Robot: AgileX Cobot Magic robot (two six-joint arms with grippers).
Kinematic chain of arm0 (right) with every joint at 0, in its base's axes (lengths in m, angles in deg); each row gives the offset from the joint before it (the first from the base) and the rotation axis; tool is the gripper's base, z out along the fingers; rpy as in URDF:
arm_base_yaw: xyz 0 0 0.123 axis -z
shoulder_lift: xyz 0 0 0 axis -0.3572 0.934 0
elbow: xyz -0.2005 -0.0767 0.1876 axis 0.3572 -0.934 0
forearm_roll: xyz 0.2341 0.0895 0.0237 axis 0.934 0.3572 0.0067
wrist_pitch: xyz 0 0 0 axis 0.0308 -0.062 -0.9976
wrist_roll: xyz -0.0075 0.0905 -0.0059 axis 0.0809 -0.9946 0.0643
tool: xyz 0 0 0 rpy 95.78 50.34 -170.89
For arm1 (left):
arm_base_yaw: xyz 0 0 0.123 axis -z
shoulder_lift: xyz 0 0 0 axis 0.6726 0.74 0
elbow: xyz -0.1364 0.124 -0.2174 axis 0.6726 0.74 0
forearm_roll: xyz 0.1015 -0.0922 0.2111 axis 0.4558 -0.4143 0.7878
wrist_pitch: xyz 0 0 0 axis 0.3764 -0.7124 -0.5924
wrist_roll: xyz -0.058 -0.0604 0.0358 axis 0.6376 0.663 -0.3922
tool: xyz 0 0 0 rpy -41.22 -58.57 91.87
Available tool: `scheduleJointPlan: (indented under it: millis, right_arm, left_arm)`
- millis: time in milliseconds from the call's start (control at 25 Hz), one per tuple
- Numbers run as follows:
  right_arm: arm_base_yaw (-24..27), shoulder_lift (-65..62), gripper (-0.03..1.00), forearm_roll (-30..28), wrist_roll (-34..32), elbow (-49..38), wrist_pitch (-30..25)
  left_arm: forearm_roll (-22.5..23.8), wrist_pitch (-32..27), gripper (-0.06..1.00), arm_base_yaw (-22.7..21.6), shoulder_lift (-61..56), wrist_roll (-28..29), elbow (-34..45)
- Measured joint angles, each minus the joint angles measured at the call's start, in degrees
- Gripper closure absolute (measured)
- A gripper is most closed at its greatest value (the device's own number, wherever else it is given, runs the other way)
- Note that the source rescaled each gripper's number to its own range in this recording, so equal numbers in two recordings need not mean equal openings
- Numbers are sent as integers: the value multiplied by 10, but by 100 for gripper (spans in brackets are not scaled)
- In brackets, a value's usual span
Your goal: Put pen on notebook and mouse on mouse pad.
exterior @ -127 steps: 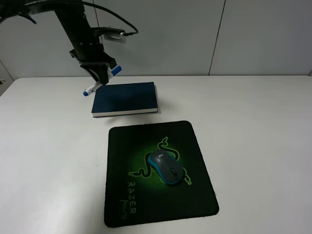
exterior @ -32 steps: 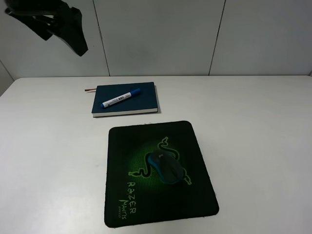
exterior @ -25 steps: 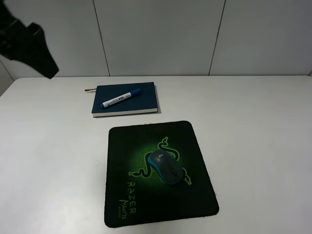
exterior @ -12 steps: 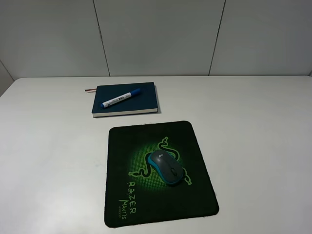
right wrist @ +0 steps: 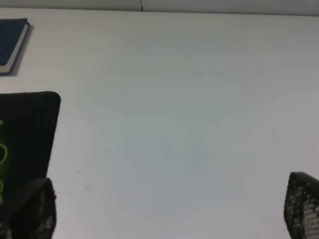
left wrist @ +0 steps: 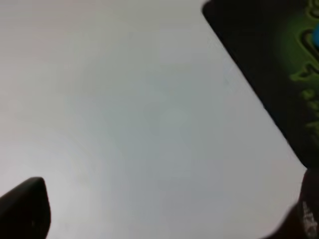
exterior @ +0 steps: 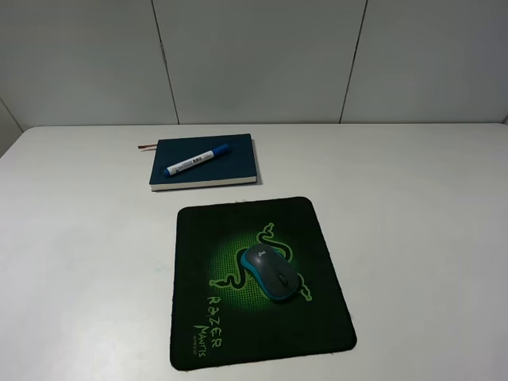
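The pen (exterior: pixel 198 160), white with blue ends, lies slantwise on the dark teal notebook (exterior: pixel 234 165) at the table's back. The mouse (exterior: pixel 270 272) rests on the black mouse pad (exterior: pixel 198 238), near its green emblem. Neither arm shows in the exterior high view. In the left wrist view my left gripper (left wrist: pixel 164 219) is open over bare table, with a corner of the mouse pad (left wrist: pixel 264 55) beyond it. In the right wrist view my right gripper (right wrist: pixel 167 209) is open and holds nothing, with the mouse pad (right wrist: pixel 25 134) and a corner of the notebook (right wrist: pixel 11 45) off to one side.
The white table (exterior: pixel 413 206) stretches bare to the right of the pad and notebook. A grey panelled wall (exterior: pixel 262 55) stands behind the table's back edge.
The left arm, which earlier held the pen over the notebook, has let it go and drawn back out of the exterior view to the left. The pen stays on the notebook.
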Motion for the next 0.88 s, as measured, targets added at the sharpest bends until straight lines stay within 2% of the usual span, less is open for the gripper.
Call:
scheduleJointPlan:
  millis: [160,480,600,880]
  right_arm:
    - [0,0,-3,0,0,0,0]
    - [0,0,-3,0,0,0,0]
    - [0,0,-3,0,0,0,0]
    - [0,0,-3,1,0,0,0]
  left_arm:
    - [1,33,-6,-58,-22,2,42]
    - [-1,35,-6,-160,-45,4,56]
    - [-1,37,-6,-175,-80,4,56]
    - [6,36,-6,-176,-117,4,56]
